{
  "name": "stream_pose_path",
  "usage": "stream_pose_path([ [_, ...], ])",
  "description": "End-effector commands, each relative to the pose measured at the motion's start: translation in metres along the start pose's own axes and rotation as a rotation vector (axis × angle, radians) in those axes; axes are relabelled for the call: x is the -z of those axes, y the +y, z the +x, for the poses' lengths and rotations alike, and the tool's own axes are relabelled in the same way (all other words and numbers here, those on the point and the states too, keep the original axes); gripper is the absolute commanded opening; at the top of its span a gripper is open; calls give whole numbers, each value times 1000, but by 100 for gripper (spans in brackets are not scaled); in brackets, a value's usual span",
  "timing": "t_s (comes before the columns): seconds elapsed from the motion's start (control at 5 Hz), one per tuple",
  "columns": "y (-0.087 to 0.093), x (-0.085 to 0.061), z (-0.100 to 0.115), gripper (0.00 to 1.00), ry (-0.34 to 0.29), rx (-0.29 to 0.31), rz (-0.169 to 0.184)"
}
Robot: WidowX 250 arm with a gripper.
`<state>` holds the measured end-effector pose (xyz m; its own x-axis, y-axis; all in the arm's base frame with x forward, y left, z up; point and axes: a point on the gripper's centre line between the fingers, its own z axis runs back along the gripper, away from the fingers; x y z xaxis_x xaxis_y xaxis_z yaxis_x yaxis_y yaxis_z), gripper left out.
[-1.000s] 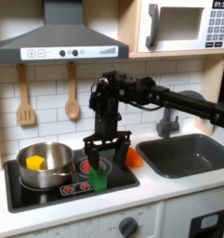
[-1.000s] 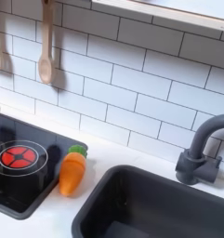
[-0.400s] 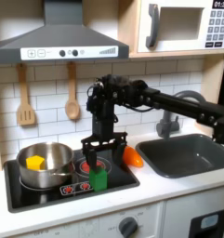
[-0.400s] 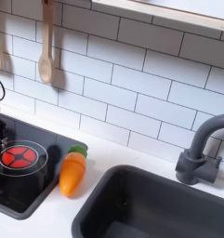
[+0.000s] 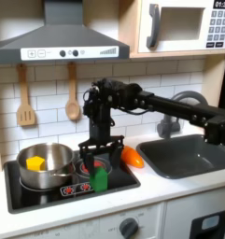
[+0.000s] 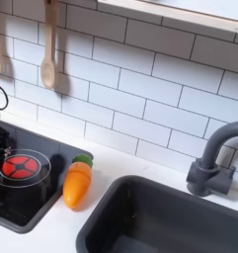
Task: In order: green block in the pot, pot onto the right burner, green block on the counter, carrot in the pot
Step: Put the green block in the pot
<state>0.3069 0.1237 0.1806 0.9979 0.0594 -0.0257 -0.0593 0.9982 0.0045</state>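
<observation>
In the first exterior view the shiny pot point(image 5: 49, 161) sits on the left part of the black cooktop point(image 5: 49, 193), with a yellow chunk point(image 5: 35, 164) inside it. The green block point(image 5: 100, 178) stands upright at the front of the right burner point(image 5: 83, 169). My gripper point(image 5: 102, 155) hangs open just above the block, its fingers spread to either side and not touching it. The orange carrot point(image 5: 131, 156) lies on the pale counter point(image 5: 165, 189) just right of the cooktop. In the second exterior view the carrot point(image 6: 76, 184) lies beside the red-ringed burner point(image 6: 20, 166).
A dark sink point(image 5: 189, 154) with a grey faucet point(image 6: 214, 158) lies to the first exterior view's right. Wooden utensils point(image 5: 73, 98) hang on the tiled back wall. The range hood point(image 5: 63, 42) and a microwave point(image 5: 184, 26) sit overhead.
My arm has shifted slightly to the first exterior view's left and settled over the green block. Part of it has entered the second exterior view's left edge. The block, pot and carrot have stayed put.
</observation>
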Motion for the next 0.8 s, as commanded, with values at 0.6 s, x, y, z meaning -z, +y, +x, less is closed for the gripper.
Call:
stream_pose_path([
  [0.6, 5, 32, 0, 100, 42, 3, -27],
])
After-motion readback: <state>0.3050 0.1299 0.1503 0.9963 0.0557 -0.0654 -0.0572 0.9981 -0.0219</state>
